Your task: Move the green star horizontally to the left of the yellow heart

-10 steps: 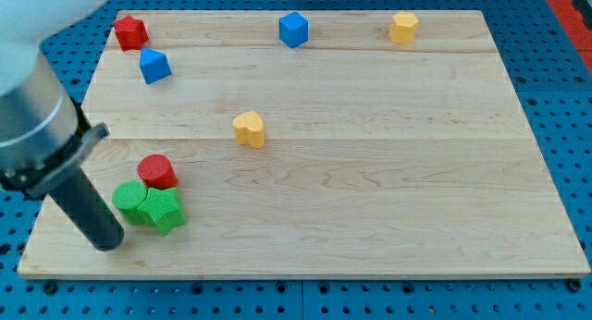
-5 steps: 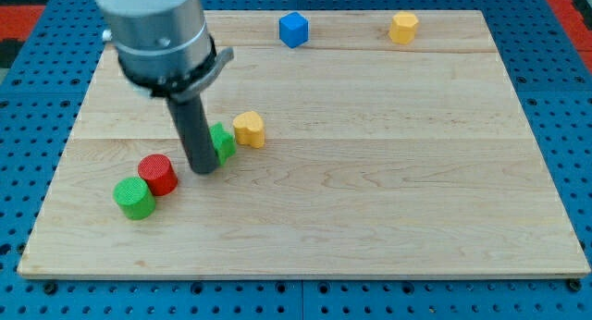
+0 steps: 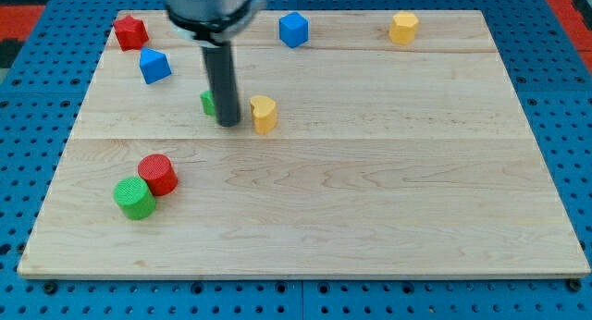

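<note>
The counter [image 3: 388,200] has much free room at the view's right and bottom. My tip [image 3: 228,122] stands between the green star [image 3: 209,103] and the yellow heart [image 3: 264,114]; this tool is only a rod, so it grips nothing. The star, mostly hidden, lies just left of the heart, so I judge the task nearly finished. Next, the tip should leave without touching either block.

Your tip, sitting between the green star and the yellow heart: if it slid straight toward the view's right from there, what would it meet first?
My tip would meet the yellow heart first; it lies just to the view's right, slightly apart as far as I can tell. The green star is mostly hidden behind the rod, on the view's left.
</note>
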`<action>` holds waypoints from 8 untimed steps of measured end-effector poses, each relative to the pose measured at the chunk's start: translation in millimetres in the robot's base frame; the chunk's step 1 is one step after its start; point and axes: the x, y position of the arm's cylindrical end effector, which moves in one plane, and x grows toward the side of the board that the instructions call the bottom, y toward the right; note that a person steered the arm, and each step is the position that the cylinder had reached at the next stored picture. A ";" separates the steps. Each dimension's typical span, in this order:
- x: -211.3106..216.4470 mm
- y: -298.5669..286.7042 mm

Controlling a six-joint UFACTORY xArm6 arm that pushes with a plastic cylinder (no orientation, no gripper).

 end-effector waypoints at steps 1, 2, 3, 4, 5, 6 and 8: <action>-26.1 -10.6; -38.5 46.7; -71.9 43.8; -74.3 2.0; -34.4 -48.9; -10.9 -102.0; -10.5 -65.7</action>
